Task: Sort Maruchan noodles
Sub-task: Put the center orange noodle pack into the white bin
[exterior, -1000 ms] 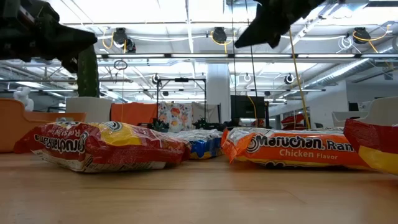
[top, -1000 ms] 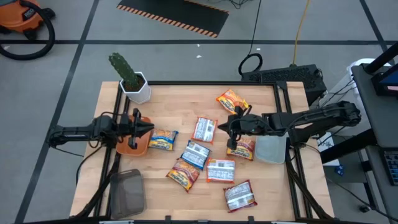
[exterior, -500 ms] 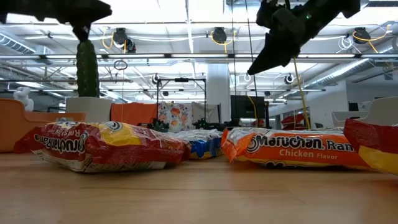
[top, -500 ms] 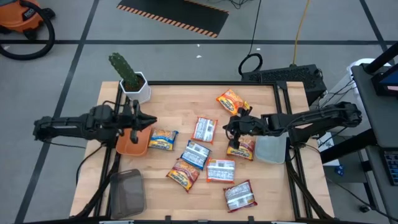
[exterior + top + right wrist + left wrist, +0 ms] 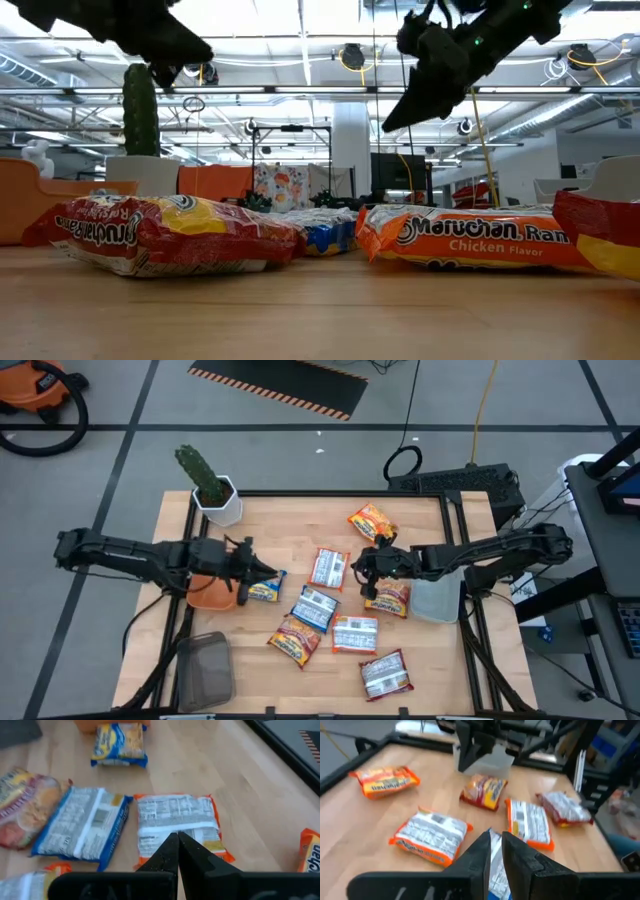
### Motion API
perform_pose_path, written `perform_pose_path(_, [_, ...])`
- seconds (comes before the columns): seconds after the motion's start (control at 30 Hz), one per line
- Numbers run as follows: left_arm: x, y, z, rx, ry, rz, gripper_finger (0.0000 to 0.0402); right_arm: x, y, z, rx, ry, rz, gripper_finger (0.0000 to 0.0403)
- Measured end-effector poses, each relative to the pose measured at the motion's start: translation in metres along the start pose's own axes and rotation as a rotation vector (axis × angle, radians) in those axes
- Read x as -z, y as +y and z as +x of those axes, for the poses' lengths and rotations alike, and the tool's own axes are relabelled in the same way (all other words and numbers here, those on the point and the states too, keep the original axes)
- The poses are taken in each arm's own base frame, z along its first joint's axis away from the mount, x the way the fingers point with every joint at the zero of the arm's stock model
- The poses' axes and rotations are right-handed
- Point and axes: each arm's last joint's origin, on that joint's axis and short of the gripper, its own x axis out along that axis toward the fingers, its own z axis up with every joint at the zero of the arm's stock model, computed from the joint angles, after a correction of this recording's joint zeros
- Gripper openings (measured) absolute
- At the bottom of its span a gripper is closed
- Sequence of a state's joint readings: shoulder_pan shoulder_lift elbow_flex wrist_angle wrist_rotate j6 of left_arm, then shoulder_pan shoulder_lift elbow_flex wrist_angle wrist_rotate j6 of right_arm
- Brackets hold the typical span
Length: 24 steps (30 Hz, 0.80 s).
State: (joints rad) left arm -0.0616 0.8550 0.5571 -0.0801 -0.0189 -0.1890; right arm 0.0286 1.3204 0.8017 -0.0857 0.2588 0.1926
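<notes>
— Black fingers first: how do they stand?

— My right gripper (image 5: 358,564) is pinched fully closed on nothing, hanging at centre frame in the high view, just right of the orange-edged packet (image 5: 328,568) lying label-down. My left gripper (image 5: 268,572) shows a narrow slit between its fingers, also empty, over the blue-and-yellow packet (image 5: 262,586) beside the orange bowl (image 5: 208,591) at centre left.

— And the rest of the noodles?

— Scattered over the wooden table (image 5: 430,660): one orange packet (image 5: 372,520) toward the upper right, a red-and-yellow one (image 5: 388,596) under my right arm, a cluster of three below centre, and a dark red one (image 5: 385,674) near the bottom edge.

— What worries you?

— Coming down with closed tips (I'd judge neither could take a packet as it stands) would only shove the crinkly wrapper sideways or dent the noodles. Both grippers also sit near each other mid-table, so reaching for neighbouring packets risks a clash. Flat packets leave little edge to pinch, too.
</notes>
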Motion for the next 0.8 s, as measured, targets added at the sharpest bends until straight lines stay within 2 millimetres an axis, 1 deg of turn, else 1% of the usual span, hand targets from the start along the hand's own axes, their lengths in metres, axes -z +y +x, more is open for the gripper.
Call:
perform_pose_path(0.2, [0.009, -0.002, 0.019, -0.03, 0.063, -0.006, 0.0051, 0.003, -0.007, 0.017, 0.039, 0.024, -0.093, 0.0])
perform_pose_path(0.3, [0.013, -0.001, 0.028, -0.036, 0.091, -0.005, 0.0051, 0.006, -0.01, 0.03, 0.052, 0.03, -0.133, 0.0011])
perform_pose_path(0.4, [0.013, -0.001, 0.035, -0.03, 0.073, -0.006, 0.0051, 0.009, -0.014, 0.043, 0.068, 0.04, -0.15, 0.0035])
perform_pose_path(0.53, [0.011, -0.002, 0.04, -0.018, 0.043, 0.007, 0.0051, 0.015, -0.025, 0.054, 0.1, 0.091, -0.169, 0.0081])
perform_pose_path(0.67, [0.011, -0.002, 0.041, -0.018, 0.051, 0.013, 0.0051, 0.018, -0.035, 0.056, 0.12, 0.132, -0.215, 0.0126])
perform_pose_path(0.8, [0.012, -0.005, 0.041, -0.009, 0.057, 0.002, 0.0051, 0.017, -0.04, 0.057, 0.132, 0.125, -0.23, 0.0155])
